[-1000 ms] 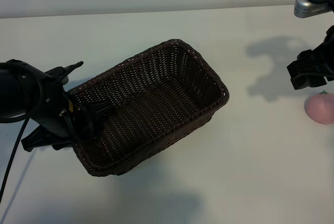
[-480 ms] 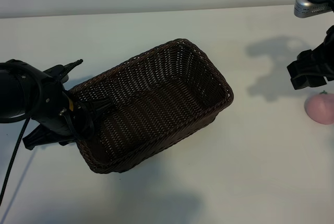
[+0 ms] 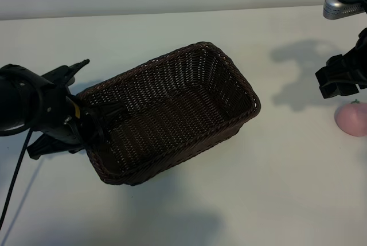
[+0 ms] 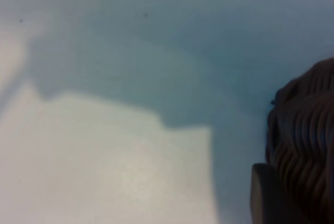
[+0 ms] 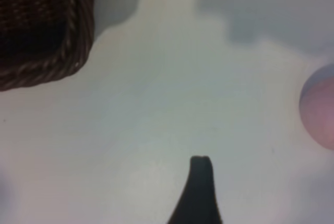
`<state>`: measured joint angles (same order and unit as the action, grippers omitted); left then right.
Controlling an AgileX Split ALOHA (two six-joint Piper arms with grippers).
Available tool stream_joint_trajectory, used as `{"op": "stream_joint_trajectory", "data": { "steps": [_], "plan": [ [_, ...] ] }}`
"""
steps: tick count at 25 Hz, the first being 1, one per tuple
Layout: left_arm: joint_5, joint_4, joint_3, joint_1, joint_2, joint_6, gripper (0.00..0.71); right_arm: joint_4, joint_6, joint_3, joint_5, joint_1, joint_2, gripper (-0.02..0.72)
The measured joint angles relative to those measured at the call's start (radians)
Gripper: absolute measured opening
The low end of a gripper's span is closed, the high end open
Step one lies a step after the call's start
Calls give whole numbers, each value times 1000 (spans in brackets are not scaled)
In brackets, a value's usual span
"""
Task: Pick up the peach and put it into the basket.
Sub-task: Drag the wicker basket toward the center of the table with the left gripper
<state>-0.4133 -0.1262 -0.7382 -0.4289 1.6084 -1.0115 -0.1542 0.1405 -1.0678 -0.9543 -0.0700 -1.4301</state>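
The dark-brown wicker basket (image 3: pixel 192 141) lies slanted across the table's middle. My left gripper (image 3: pixel 98 122) is at its left short end, astride the rim, with one finger inside and the rest outside, shut on that rim. The left wrist view shows one dark finger (image 4: pixel 265 199) against the woven wall (image 4: pixel 307 135). The pale-pink peach (image 3: pixel 351 119) rests on the table at the far right edge. My right gripper (image 3: pixel 339 81) hangs open just above and left of it, apart from it. In the right wrist view the peach (image 5: pixel 321 107) sits off to one side of the single visible finger (image 5: pixel 201 187).
The white table (image 3: pixel 275 188) stretches between basket and peach. A silver-tipped part of the right arm (image 3: pixel 338 6) juts in at the top right. A black cable (image 3: pixel 12 183) hangs from the left arm. A basket corner (image 5: pixel 78 41) shows in the right wrist view.
The left gripper has closed on the basket's rim, and the basket has shifted right and turned slightly. The right arm and the peach have not moved.
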Motion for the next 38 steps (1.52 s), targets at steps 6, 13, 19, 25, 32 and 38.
{"op": "stream_joint_trajectory", "data": {
  "steps": [6,13,19,25,32,38],
  "plan": [
    [50,72,1,0,-25,52,157,0,0,0,0,0,0,594],
    [99,154,8,0,-30,155,157,0,0,0,0,0,0,594],
    [125,176,9,0,-56,179,157,0,0,0,0,0,0,594],
    [140,187,9,25,-110,185,157,-1,0,0,0,0,0,594],
    [126,188,9,53,-135,256,157,-1,0,0,0,0,0,593],
    [-14,187,-48,135,-135,436,157,-1,0,0,0,0,0,593]
  ]
}}
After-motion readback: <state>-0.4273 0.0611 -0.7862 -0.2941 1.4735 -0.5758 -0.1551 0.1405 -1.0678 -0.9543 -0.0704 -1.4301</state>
